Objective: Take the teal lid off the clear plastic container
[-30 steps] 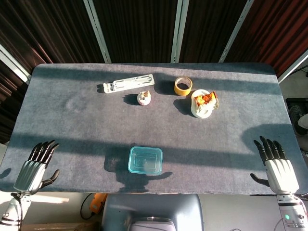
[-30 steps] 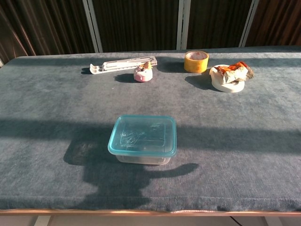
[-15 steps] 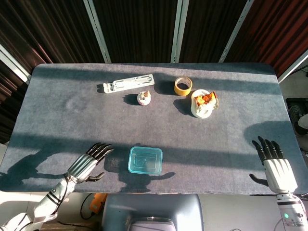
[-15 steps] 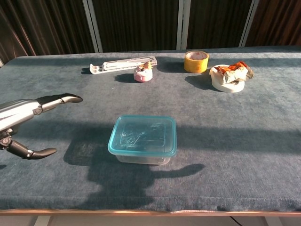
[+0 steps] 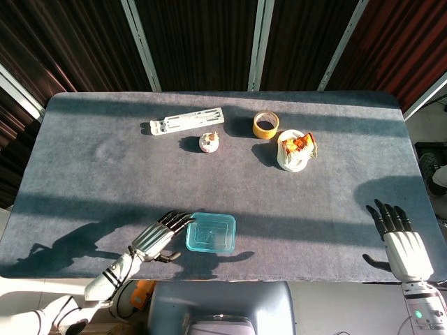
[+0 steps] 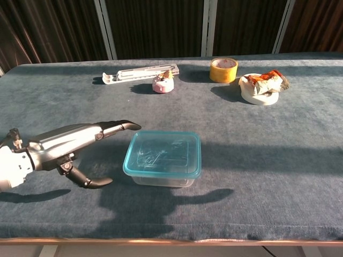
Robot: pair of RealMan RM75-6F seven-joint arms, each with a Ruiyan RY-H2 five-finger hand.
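The clear plastic container (image 6: 161,179) stands near the table's front edge with its teal lid (image 5: 211,232) (image 6: 162,153) seated on top. My left hand (image 5: 159,234) (image 6: 72,143) lies just left of it, fingers stretched toward the lid's left rim and thumb apart below, holding nothing. A small gap still shows between fingertips and lid in the chest view. My right hand (image 5: 401,244) hovers at the table's front right corner, fingers spread, far from the container; the chest view does not show it.
At the back of the table lie a white flat bracket (image 5: 186,121), a small pink-white object (image 5: 209,142), a yellow tape roll (image 5: 265,125) and a white dish with orange wrapper (image 5: 295,149). Grey cloth (image 5: 105,174) covers the table.
My left hand has swept from the front left corner rightward to the container's left side. The right hand has barely shifted. The container has not moved.
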